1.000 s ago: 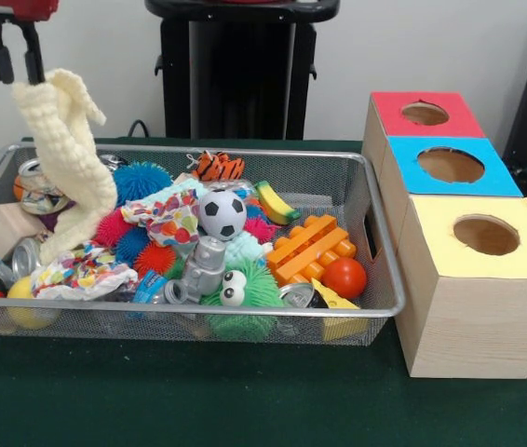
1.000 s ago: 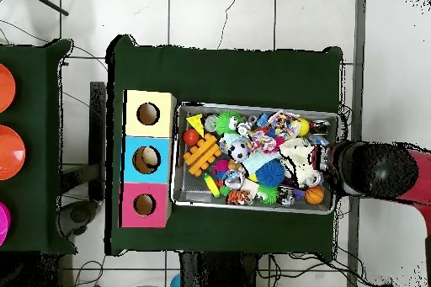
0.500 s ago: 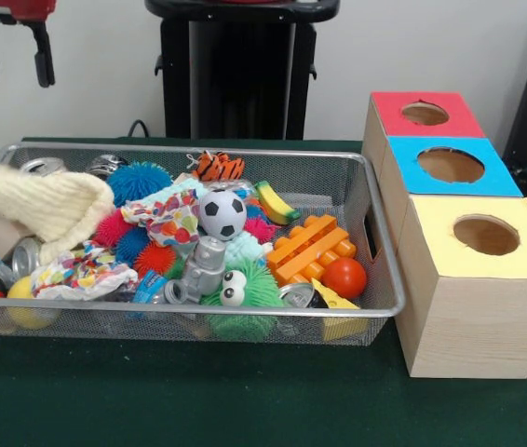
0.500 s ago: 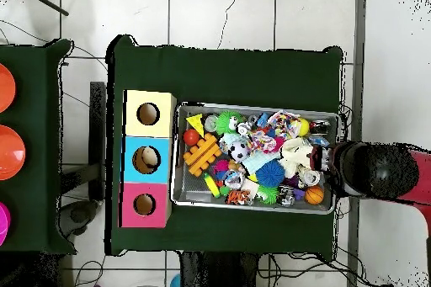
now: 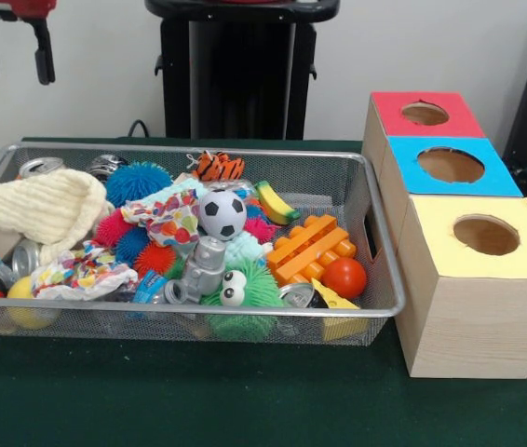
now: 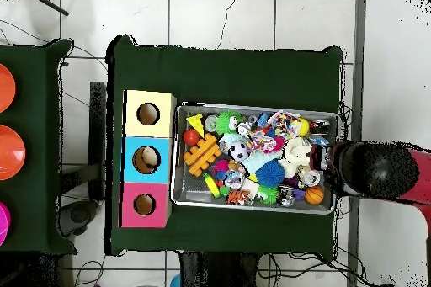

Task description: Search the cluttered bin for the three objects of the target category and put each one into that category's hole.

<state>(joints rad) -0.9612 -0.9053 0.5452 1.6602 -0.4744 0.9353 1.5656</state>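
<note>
The wire bin sits on the green desk, heaped with toys: one cream knitted cloth draped over its left end in the front view, one soccer ball near the middle, one grey robot figure just below it, one green fuzzy toy with two googly eyes, one orange brick piece, one red ball touching that brick, one yellow wedge at the front corner, one banana, and one tiger-striped toy at the back. Spiky balls count at least four — one blue, one pink, one red and a smaller blue one between them. At least three crushed cans lie at the left end. Just beside the bin stand three wooden boxes, each with one round hole: red, blue and yellow. The gripper hangs above the bin's left end, its two fingers parted and holding nothing — well clear of the cloth.
</note>
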